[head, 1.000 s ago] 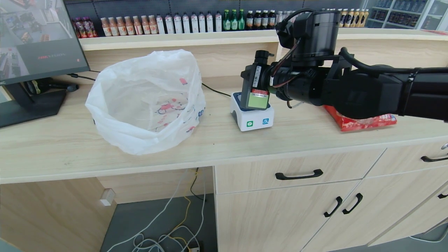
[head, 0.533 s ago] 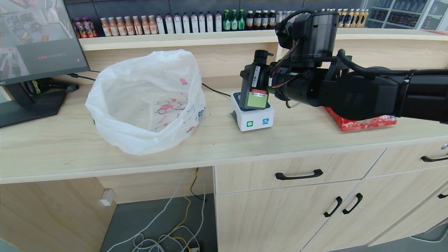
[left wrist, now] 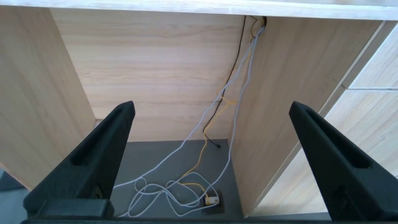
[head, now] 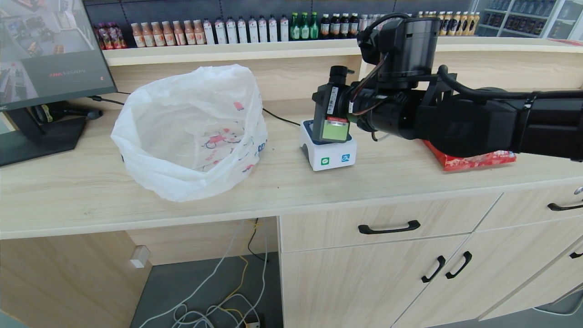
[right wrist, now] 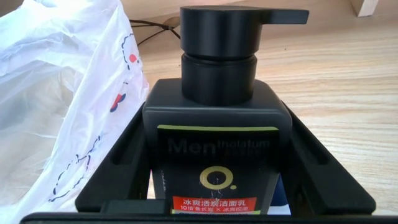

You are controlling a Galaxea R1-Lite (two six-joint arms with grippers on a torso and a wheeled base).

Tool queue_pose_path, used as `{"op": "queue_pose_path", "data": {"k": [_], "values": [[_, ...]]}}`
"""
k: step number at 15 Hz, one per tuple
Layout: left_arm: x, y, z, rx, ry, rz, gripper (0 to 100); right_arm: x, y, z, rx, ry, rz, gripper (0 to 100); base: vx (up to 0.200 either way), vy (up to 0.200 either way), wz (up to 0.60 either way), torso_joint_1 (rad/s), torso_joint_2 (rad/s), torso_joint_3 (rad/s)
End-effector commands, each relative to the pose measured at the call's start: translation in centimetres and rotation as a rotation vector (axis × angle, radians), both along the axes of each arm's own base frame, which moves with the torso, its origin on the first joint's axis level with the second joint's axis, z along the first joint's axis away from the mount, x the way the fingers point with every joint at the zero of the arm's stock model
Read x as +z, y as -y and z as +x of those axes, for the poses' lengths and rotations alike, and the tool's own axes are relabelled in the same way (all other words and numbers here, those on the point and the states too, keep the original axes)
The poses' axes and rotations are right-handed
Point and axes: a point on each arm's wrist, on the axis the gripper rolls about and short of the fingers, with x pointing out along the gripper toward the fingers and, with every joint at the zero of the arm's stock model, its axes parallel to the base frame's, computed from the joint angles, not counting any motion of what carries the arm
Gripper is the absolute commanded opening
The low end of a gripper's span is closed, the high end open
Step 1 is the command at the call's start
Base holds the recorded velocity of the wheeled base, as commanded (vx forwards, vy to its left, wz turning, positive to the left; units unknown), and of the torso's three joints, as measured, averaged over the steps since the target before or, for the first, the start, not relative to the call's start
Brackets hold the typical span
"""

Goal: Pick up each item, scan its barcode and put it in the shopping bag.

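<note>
My right gripper (head: pixel 334 111) is shut on a black pump bottle (head: pixel 332 107) with a green label, held just above the white scanner box (head: pixel 328 155) on the counter. In the right wrist view the pump bottle (right wrist: pixel 217 143) sits clamped between the two black fingers (right wrist: pixel 118 168), pump head pointing away. The white shopping bag (head: pixel 191 132) stands open to the left of the scanner; its edge (right wrist: pixel 62 106) lies beside the bottle. A red snack packet (head: pixel 473 159) lies on the counter under my right arm. My left gripper (left wrist: pixel 211 162) hangs open below the counter, over cables.
A monitor (head: pixel 50 50) and a handheld scanner on its stand (head: pixel 63 111) are at the far left of the counter. A raised shelf with several bottles (head: pixel 273 27) runs along the back. Drawers with black handles (head: pixel 387 227) are below.
The right arm shifted very slightly; the bottle stays over the scanner box. Nothing else moved.
</note>
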Motion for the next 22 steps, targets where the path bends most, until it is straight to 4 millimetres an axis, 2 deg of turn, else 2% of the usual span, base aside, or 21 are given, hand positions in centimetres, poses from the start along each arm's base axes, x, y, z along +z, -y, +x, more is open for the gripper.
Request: {"op": "queue_pose_path", "data": {"k": [1,8,15,19,22], "values": [[0.0,0.0,0.0,0.0,0.0,0.001,100,-0.1,-0.1,0.1,0.0,-0.001,-0.002,0,0.0,0.0,0.0,0.0,0.0,0.0],[0.0,0.0,0.0,0.0,0.0,0.0,100,1.9,0.7,-1.3,-0.01,0.04,0.023,0,0.0,0.0,0.0,0.0,0.0,0.0],[0.0,0.0,0.0,0.0,0.0,0.001,100,4.3,1.2,-4.0,-0.015,0.1,0.064,0,0.0,0.0,0.0,0.0,0.0,0.0],[0.0,0.0,0.0,-0.002,0.0,0.0,100,4.0,2.5,-6.8,0.011,0.144,0.052,0,0.0,0.0,0.0,0.0,0.0,0.0],[0.0,0.0,0.0,-0.002,0.0,0.0,100,3.4,3.3,-8.0,0.051,0.222,0.063,0,0.0,0.0,0.0,0.0,0.0,0.0]]}}
